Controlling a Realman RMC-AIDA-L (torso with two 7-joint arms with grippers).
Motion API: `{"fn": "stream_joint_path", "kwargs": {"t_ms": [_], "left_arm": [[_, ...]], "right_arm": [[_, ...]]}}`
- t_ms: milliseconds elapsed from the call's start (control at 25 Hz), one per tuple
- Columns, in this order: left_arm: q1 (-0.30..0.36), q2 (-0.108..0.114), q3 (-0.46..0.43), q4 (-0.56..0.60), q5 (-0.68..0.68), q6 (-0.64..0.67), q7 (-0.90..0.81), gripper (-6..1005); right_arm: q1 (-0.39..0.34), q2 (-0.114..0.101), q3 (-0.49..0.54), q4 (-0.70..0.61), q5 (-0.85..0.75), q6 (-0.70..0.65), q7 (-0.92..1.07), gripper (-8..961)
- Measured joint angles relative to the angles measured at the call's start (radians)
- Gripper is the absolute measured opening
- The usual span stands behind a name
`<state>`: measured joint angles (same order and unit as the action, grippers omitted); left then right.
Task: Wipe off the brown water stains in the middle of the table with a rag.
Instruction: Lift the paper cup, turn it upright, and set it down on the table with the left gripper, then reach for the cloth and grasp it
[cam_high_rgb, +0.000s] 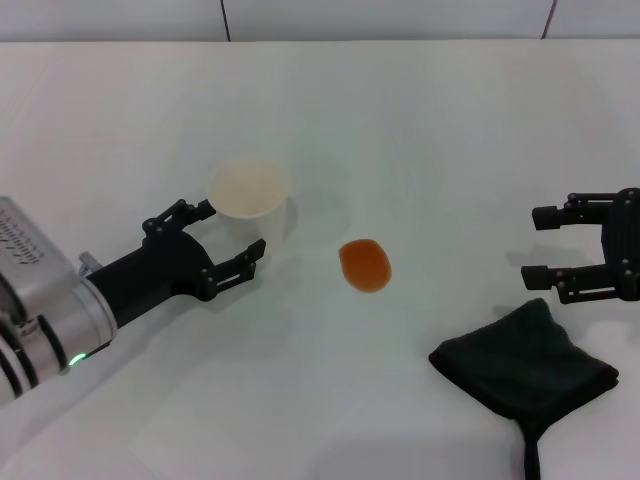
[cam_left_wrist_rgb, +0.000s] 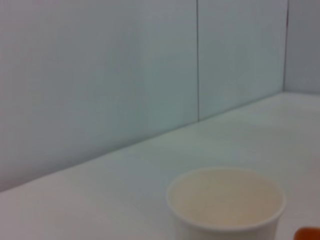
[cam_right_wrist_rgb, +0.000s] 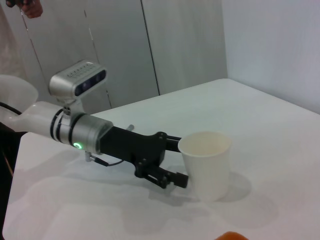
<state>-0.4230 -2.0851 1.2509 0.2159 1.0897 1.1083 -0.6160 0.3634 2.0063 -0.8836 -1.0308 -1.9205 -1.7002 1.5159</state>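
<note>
The table (cam_high_rgb: 420, 130) is plain white, with no pattern on it. The brown water stains (cam_high_rgb: 365, 265) are a single glossy orange-brown blob — slightly darker at the rim. The rag (cam_high_rgb: 522, 368) is dark, nearly black, and its thin tail is the same shade. The paper cup (cam_high_rgb: 249, 194) is white outside and pale cream inside. Both the left gripper (cam_high_rgb: 233, 230) and the right gripper (cam_high_rgb: 530, 243) are black — the left arm behind its gripper turns silver-white, with a small green light.

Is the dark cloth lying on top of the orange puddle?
No, the rag lies apart from the brown water stains, with bare table between them.
</note>
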Motion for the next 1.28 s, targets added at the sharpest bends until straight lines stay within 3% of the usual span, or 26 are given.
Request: {"fn": "stream_joint_path", "kwargs": {"t_ms": [440, 480, 760, 960, 1280], "left_arm": [[0.15, 0.04, 0.002, 0.184, 0.165, 0.182, -0.249, 854], [0.193, 0.051, -0.001, 0.255, 0.236, 0.222, -0.328, 854], [0.254, 0.066, -0.006, 0.507, 0.459, 0.336, -0.577, 852], [0.243, 0.067, -0.049, 0.683, 0.628, 0.439, -0.73, 852], [0.168, 0.065, -0.111, 0.715, 0.724, 0.506, -0.78, 851]], "right_arm": [[0.002, -0.013, -0.001, -0.127, -0.089, -0.073, 0.143, 779], [0.003, -0.013, -0.002, -0.152, -0.113, -0.086, 0.17, 780], [-0.001, -0.001, -0.036, -0.299, -0.215, -0.144, 0.294, 780], [0.037, 0.0, -0.149, -0.344, -0.313, -0.141, 0.4, 779], [0.102, 0.004, -0.427, -0.36, -0.446, -0.075, 0.6, 780]]}}
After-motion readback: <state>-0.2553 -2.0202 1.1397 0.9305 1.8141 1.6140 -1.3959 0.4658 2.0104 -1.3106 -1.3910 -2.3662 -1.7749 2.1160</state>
